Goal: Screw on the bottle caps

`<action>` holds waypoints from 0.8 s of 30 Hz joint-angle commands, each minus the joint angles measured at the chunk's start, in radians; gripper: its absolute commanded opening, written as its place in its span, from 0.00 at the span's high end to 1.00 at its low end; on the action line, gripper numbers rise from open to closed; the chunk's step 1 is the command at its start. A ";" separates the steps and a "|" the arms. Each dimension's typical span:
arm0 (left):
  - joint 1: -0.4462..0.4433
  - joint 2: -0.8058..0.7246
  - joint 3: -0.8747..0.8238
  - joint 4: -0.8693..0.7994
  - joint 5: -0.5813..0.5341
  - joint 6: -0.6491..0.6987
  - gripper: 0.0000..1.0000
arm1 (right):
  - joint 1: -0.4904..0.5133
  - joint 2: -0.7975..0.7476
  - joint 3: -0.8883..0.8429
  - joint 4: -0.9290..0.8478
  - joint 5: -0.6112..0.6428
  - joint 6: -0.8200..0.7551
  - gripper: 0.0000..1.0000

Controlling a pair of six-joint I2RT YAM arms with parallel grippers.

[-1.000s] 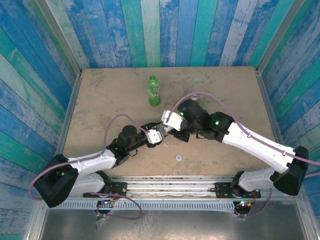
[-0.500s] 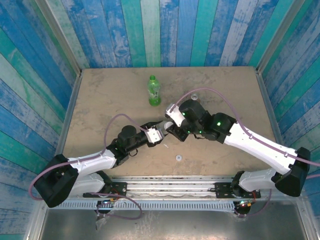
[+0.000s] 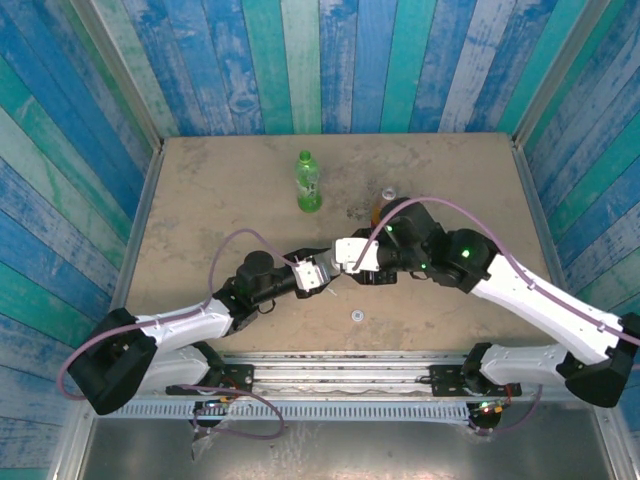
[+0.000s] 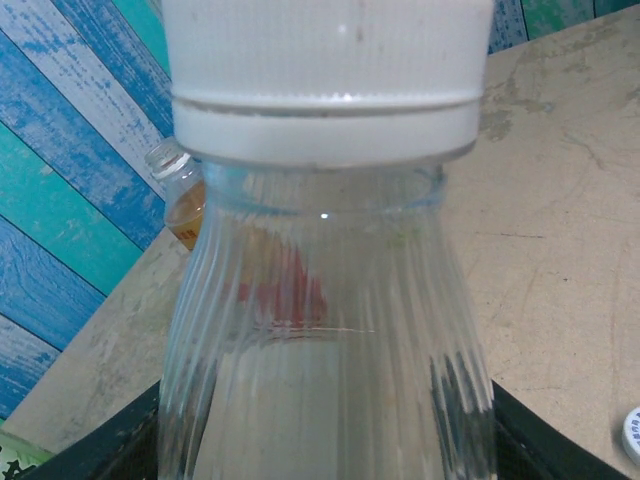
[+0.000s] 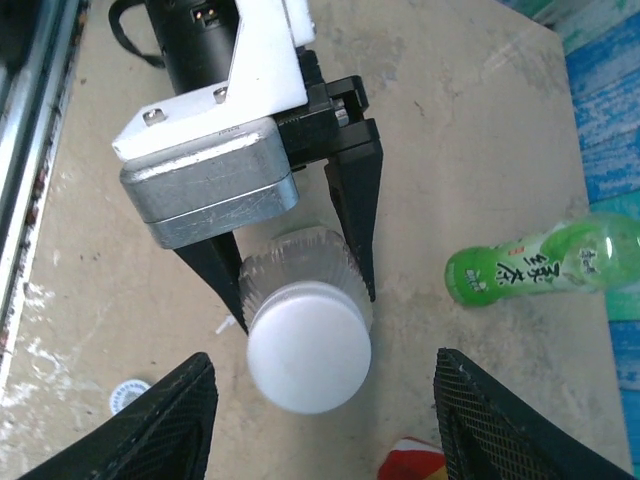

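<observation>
Above tan tabletop (image 3: 200, 200), right claw (image 5: 325, 358) has opened off white cap (image 5: 308, 345); left claw (image 5: 305, 310) clamps clear bottle (image 4: 320, 350).

the capped clear bottle (image 5: 300, 255) stands between the fingers (image 5: 165, 425) of the right gripper (image 5: 322, 385), with a free gap on either side. the left gripper (image 5: 304, 310) clamps it just beyond with 2 fingers, and the green bottle (image 5: 540, 262) lies outside 1 finger, well apart.

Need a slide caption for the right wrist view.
Left gripper holds the clear bottle, white cap on; right gripper open either side of it.
</observation>
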 commanded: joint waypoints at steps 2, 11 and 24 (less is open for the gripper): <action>-0.003 0.003 0.026 -0.007 0.027 0.003 0.67 | -0.001 0.050 0.040 -0.063 -0.011 -0.115 0.41; -0.002 0.000 0.026 -0.008 0.033 0.001 0.67 | -0.001 0.099 0.047 -0.072 -0.001 -0.127 0.47; -0.002 -0.009 0.023 -0.004 0.028 0.000 0.67 | 0.000 0.137 0.077 -0.110 -0.004 -0.082 0.68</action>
